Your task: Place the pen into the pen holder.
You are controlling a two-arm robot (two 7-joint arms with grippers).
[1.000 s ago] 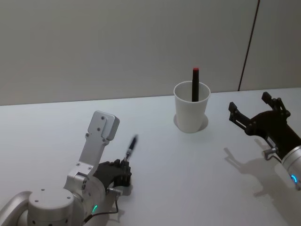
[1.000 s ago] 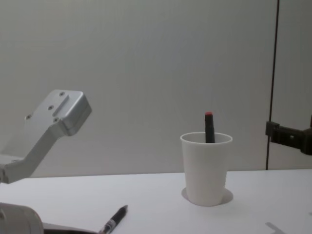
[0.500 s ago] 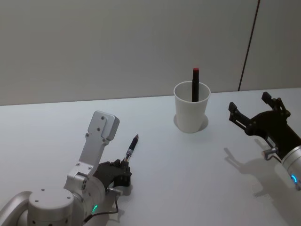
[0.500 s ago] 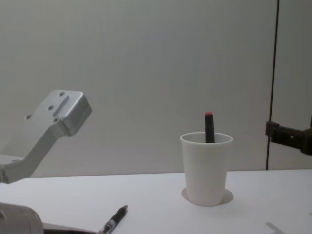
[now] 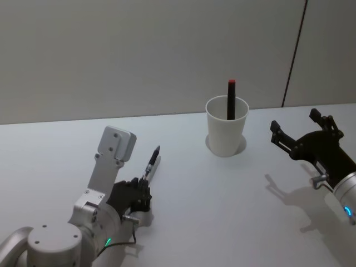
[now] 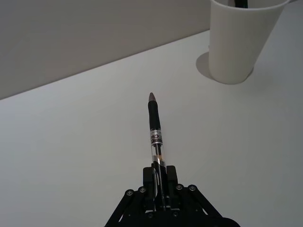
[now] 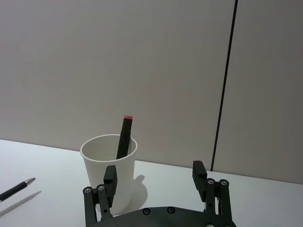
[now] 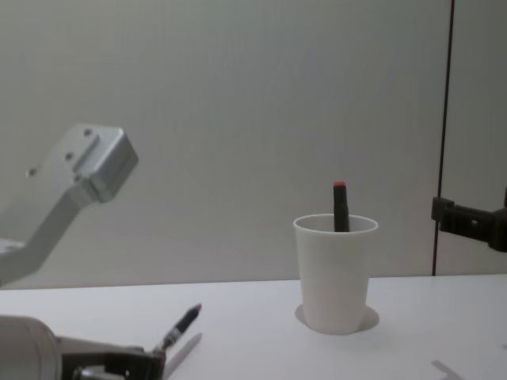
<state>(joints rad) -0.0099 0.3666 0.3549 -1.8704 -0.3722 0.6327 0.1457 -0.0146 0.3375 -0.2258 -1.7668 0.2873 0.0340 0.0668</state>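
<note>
left end effector [image 5: 145,187] clamps pen [image 5: 151,163] | tip up, toward pen holder [image 5: 226,139] (axis tilted) | right end effector [image 5: 295,122] spread

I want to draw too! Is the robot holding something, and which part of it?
The left gripper pinches the pen by its back end; the tip sticks out. The right gripper is open and empty.

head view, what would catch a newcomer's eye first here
Most striking is the tapered white paper cup toward the back of the white table, with a black pen with a red cap standing inside it. Next comes the left hand at the near left, shut on a slim black and clear pen whose tip angles up off the table. The right hand hangs open at the right.
</note>
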